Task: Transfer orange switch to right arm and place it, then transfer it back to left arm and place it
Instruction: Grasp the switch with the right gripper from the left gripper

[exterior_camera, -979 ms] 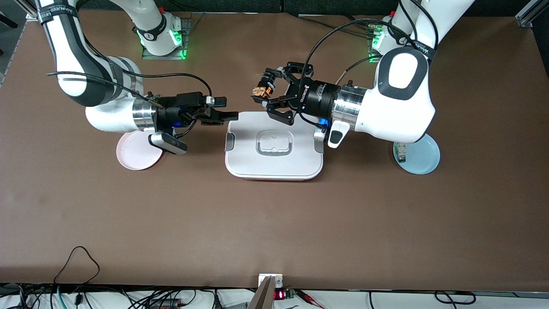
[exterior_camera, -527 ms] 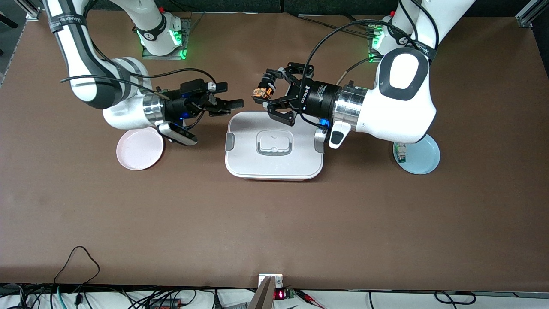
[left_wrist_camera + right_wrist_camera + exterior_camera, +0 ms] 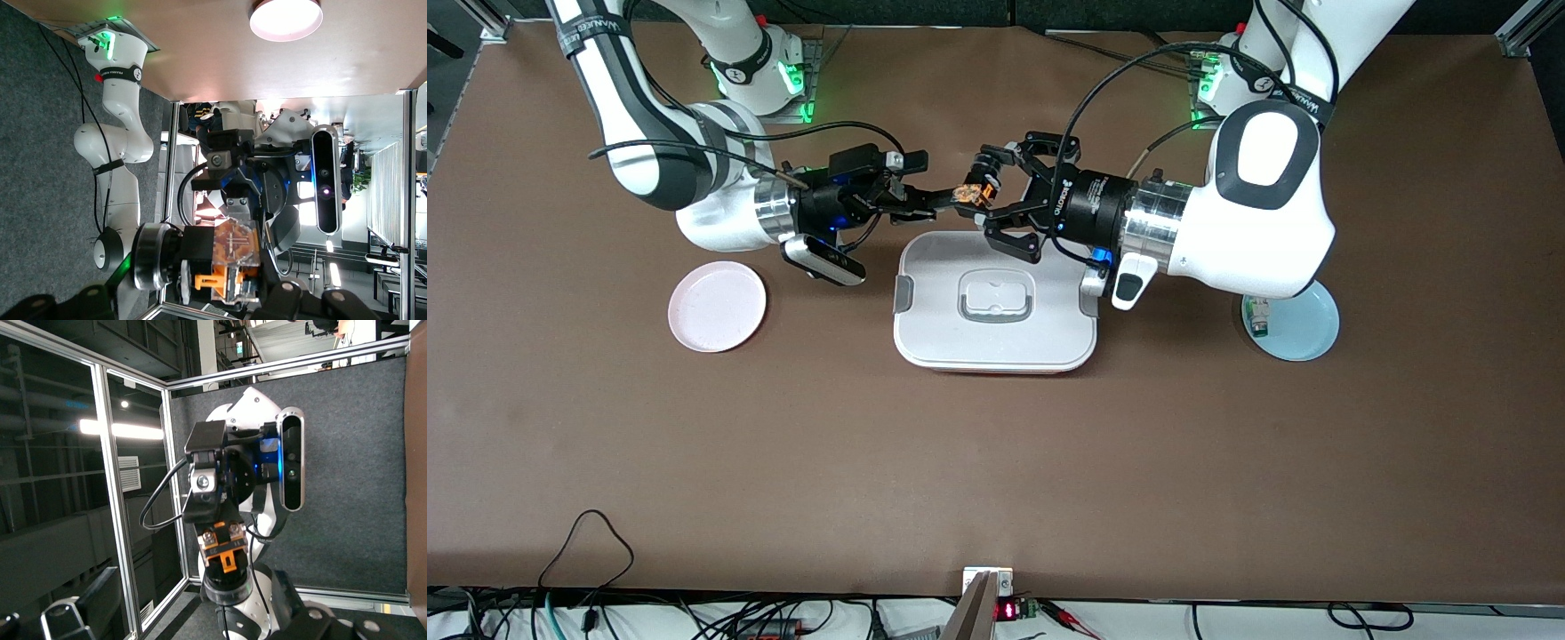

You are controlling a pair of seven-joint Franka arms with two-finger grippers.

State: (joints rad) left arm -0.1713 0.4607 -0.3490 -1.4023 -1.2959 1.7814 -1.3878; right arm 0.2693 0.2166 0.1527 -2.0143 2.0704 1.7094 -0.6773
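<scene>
My left gripper (image 3: 985,190) is shut on the orange switch (image 3: 966,194), a tiny black and orange block held in the air over the table strip between the box (image 3: 996,347) and the arms' bases. In the left wrist view the orange switch (image 3: 233,257) sits between my left gripper's (image 3: 230,283) jaws. My right gripper (image 3: 930,185) is open, level with the switch, with one fingertip (image 3: 947,204) almost at it. From the right wrist view the switch (image 3: 223,552) shows just past my right gripper (image 3: 200,623).
The white lidded box lies in the middle of the table, below both hands. A pink plate (image 3: 717,306) lies toward the right arm's end. A blue plate (image 3: 1307,333) with a small white-grey part (image 3: 1258,316) lies toward the left arm's end, partly under the left arm.
My right arm has swung from over the pink plate toward the left gripper, bringing its open fingers up to the switch. The left arm has hardly moved and still holds the switch.
</scene>
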